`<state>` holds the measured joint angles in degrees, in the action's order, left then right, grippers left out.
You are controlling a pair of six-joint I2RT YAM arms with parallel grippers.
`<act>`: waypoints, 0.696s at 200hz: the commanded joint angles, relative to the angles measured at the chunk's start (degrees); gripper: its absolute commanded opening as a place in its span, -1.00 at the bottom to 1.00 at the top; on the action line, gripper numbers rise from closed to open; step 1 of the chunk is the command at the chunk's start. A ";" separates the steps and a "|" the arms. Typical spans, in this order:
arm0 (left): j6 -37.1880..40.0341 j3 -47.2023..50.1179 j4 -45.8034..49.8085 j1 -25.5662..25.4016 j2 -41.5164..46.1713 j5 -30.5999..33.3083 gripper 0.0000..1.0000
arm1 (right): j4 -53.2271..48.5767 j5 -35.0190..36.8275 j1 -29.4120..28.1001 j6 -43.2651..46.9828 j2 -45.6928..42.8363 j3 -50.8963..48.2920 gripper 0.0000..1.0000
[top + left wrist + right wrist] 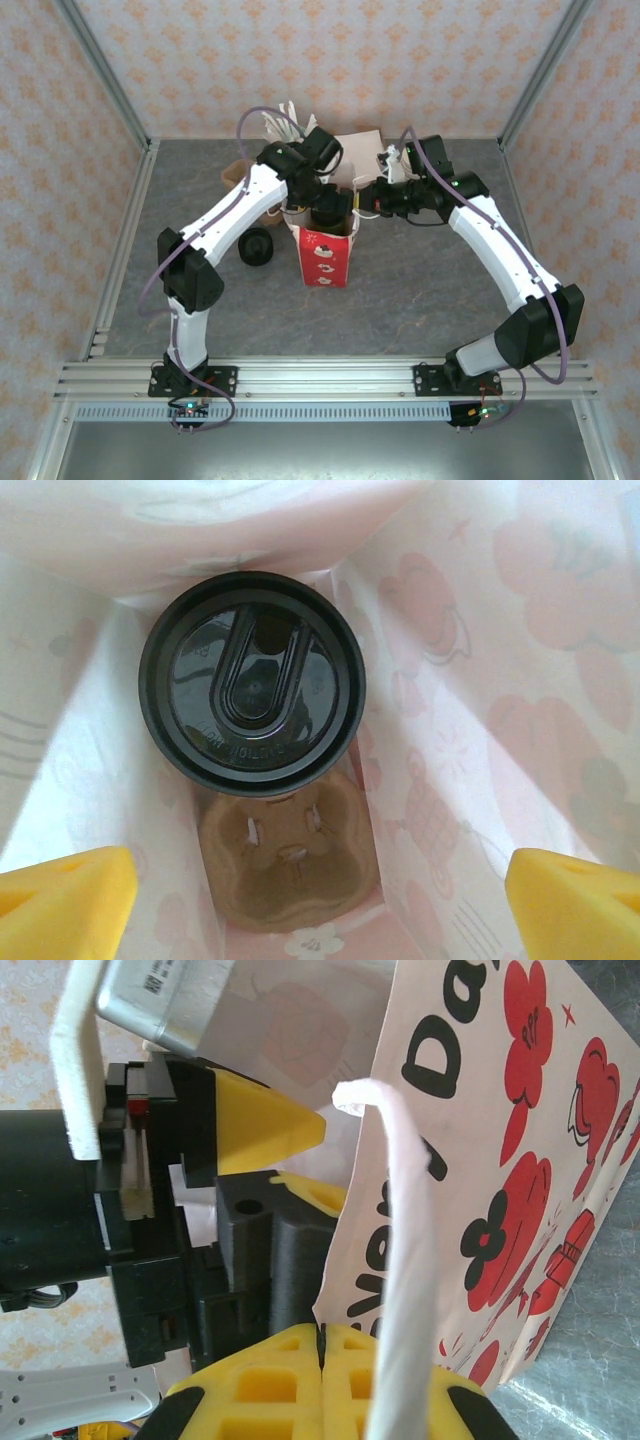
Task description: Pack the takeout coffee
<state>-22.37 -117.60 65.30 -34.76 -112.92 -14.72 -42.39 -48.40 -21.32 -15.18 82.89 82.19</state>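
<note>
Directly above coffee (252,685), left fingers (65,900) wide.

The white side of the red-and-white paper bag (500,1160) carries bold black lettering, seen turned sideways in the right wrist view. Near the upper edge the letters "Da" can be read, and lower down "Ever", the first cut off by the picture's edge, the second partly hidden by the white handle. A silver label (170,995) at the top of that view bears fine dark print, too small to read. The round black plastic lid (252,680) has raised lettering along its lower rim, not legible.
</note>
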 commanded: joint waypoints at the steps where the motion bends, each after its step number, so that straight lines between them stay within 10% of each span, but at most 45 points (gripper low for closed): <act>1: 0.98 -2.11 0.33 -0.03 3.15 0.53 0.81 | -0.98 0.22 0.10 0.96 0.29 -0.21 -1.00; 118: 0.77 -8.86 -2.81 2.59 6.17 -1.39 0.64 | -1.05 1.20 0.17 1.27 0.01 -0.24 -1.00; 139: -0.12 -14.28 -0.73 4.56 4.66 1.28 0.66 | -1.91 1.76 0.20 2.30 -0.18 0.29 -0.74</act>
<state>-22.41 -125.64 63.20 -32.58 -107.22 -16.19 -42.74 -47.81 -21.32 -14.76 83.11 82.17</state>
